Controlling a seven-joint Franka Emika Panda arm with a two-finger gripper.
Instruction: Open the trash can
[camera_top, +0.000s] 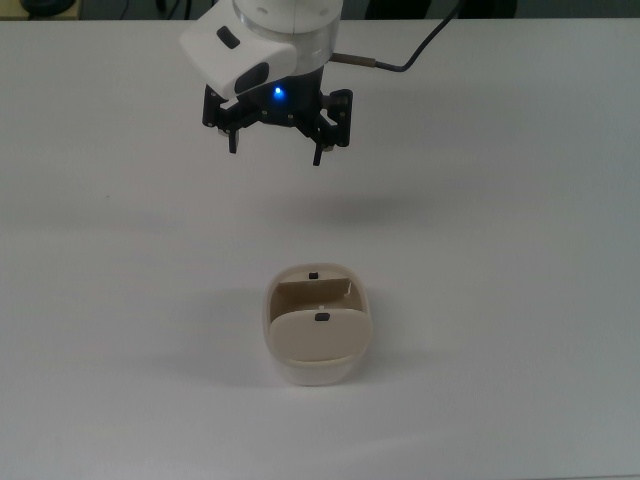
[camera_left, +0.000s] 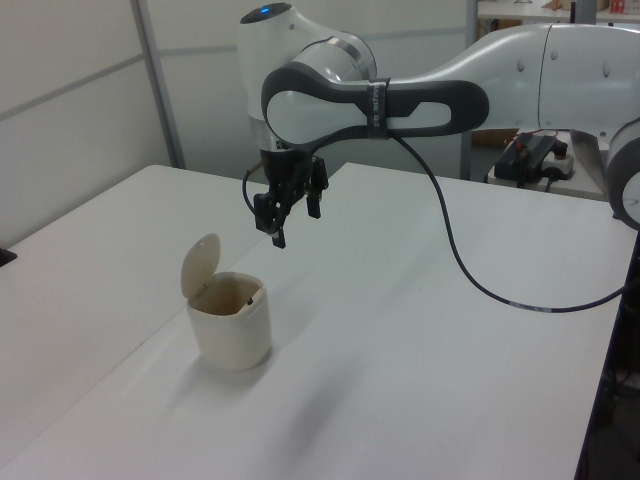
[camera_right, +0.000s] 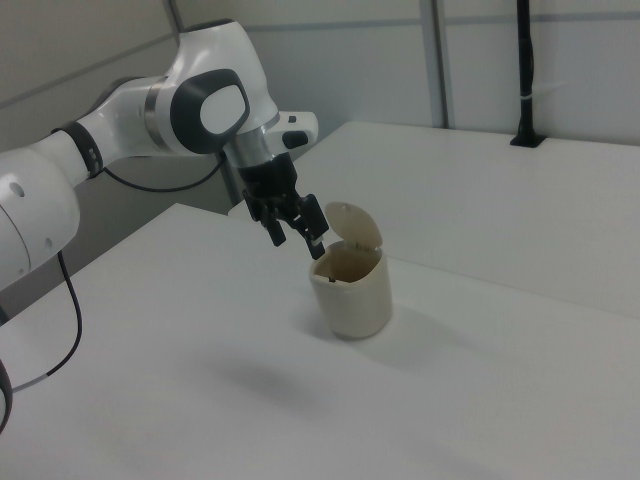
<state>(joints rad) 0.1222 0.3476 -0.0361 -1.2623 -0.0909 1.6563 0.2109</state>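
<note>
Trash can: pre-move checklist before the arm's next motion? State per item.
1. Lid swung up, trash can open: ok.
2. Trash can upright on the table: ok.
3. End effector clear of the can, nothing held: ok.
4. End effector fingers spread apart: ok.
5. Cable hangs free of the can: ok.
6. Anything inside the can: cannot tell.

You find no readable text here, no label, brand, number or sign on any surface; nothing legible in the top view, left view or right view
</note>
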